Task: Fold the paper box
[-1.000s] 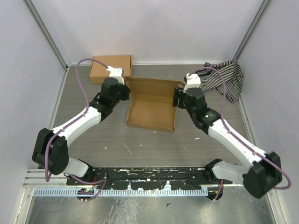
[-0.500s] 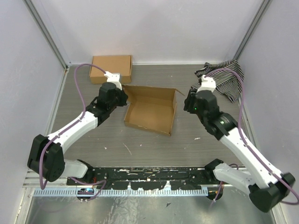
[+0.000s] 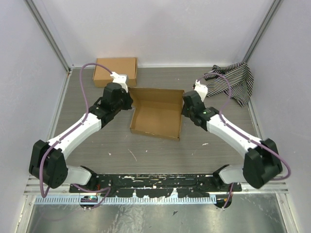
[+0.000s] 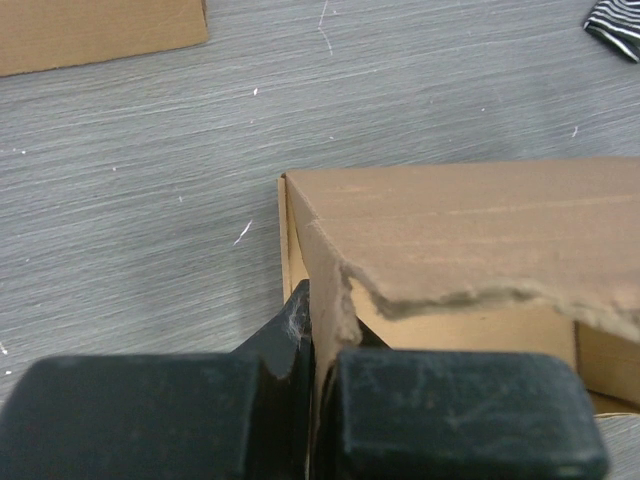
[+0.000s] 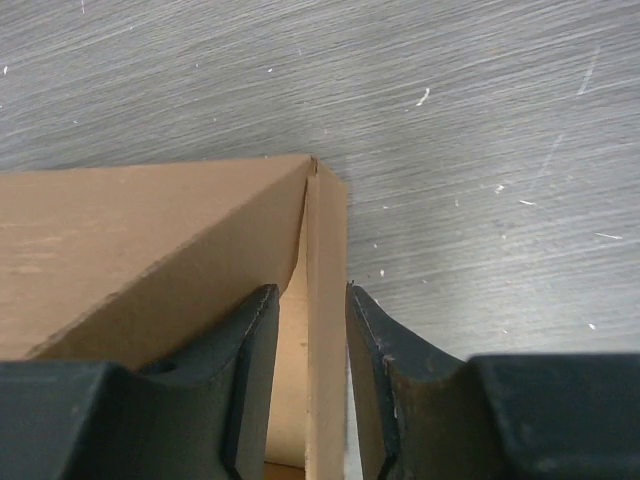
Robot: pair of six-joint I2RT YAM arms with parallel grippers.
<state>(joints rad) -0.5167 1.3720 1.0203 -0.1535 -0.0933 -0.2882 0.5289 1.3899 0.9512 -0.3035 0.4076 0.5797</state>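
Note:
The paper box lies in the middle of the table as a shallow brown tray, its back flap raised. My left gripper is at its far left corner. In the left wrist view that gripper is shut on the thin left wall of the paper box, which has a ragged edge. My right gripper is at the far right corner. In the right wrist view the right gripper straddles the box's right wall. It is open, with a gap showing on the inner side.
A second, closed brown box sits at the back left, also visible in the left wrist view. A black-and-white striped cloth lies at the back right. Frame posts and walls close in both sides.
My right gripper swung away toward the cloth, then came back onto the box's right wall with its jaws narrower. The box shifted slightly left. The left gripper kept its grip.

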